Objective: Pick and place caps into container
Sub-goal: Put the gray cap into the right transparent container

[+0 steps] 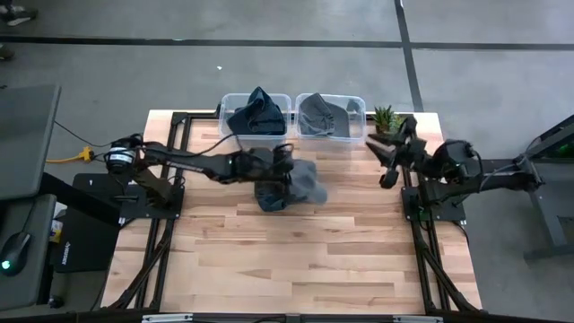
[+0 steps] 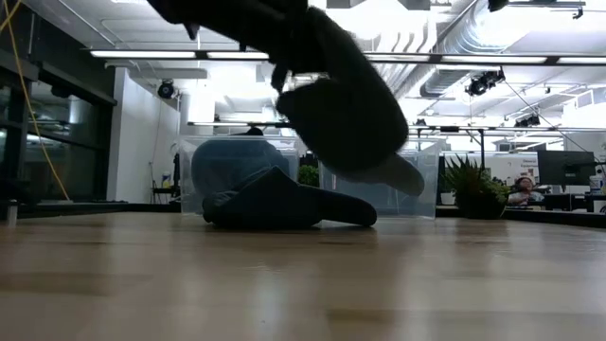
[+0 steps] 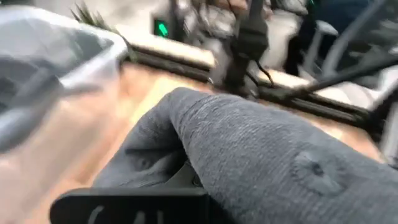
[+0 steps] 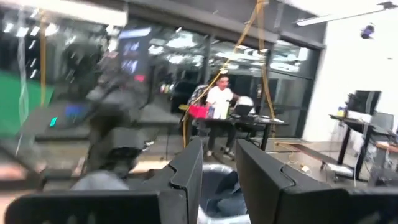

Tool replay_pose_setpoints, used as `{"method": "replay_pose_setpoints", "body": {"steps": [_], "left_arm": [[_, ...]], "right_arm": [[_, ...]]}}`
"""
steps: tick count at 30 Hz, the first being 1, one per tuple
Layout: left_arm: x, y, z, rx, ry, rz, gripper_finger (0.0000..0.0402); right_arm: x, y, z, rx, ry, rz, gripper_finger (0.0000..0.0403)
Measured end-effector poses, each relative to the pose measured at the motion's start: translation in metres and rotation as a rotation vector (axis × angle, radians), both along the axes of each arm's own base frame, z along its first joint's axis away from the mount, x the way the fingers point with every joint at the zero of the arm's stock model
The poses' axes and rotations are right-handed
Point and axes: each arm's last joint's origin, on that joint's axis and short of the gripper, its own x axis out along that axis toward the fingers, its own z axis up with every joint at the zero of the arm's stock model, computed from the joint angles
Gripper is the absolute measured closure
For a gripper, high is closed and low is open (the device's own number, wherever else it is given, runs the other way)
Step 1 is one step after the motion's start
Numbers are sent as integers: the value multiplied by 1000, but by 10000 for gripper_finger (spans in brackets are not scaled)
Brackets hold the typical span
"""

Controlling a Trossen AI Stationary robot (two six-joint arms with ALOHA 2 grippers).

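My left gripper (image 1: 280,170) reaches to the table's middle and is shut on a grey cap (image 1: 307,182), which hangs in the air (image 2: 346,114). A dark slate-blue cap (image 2: 284,204) lies flat on the table just below it (image 1: 272,200). Two clear bins stand at the far edge. The left bin (image 1: 231,100) holds a dark blue cap (image 1: 257,112) and the right bin (image 1: 359,103) a grey cap (image 1: 321,115). At the table's right edge my right gripper (image 1: 386,161) is raised and open, with nothing between its fingers (image 4: 217,174). My left gripper holds the grey cap by cloth near its rim, coming at it about level from the table's left. The crown (image 3: 261,149) drapes over the fingers and hides the place of contact. The cap hangs slack below the gripper, clear of the table, its brim (image 2: 402,175) lowest.
A small potted plant (image 1: 384,117) stands at the far right, beside the right bin and close to my right gripper. Black frame rails (image 1: 170,179) run along both side edges. The near half of the wooden table (image 1: 296,260) is bare.
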Motion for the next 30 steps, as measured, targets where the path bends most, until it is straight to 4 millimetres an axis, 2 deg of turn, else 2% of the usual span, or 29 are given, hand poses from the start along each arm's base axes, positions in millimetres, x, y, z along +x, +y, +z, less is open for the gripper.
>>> {"method": "replay_pose_setpoints", "body": {"steps": [3,7,17,23,30], "left_arm": [[3,7,15,-46,24,-60,399],[4,7,27,-64,94,-96,399],[1,8,72,49,208,-86,400],[1,15,73,105,220,-21,400],[-1,36,74,111,219,63,400]], "right_arm": [[7,5,-8,-34,88,32,310],[19,15,-20,-75,209,86,310],[39,43,-42,-157,388,40,303],[51,53,-54,-150,446,73,245],[72,62,-79,-241,589,46,164]]}}
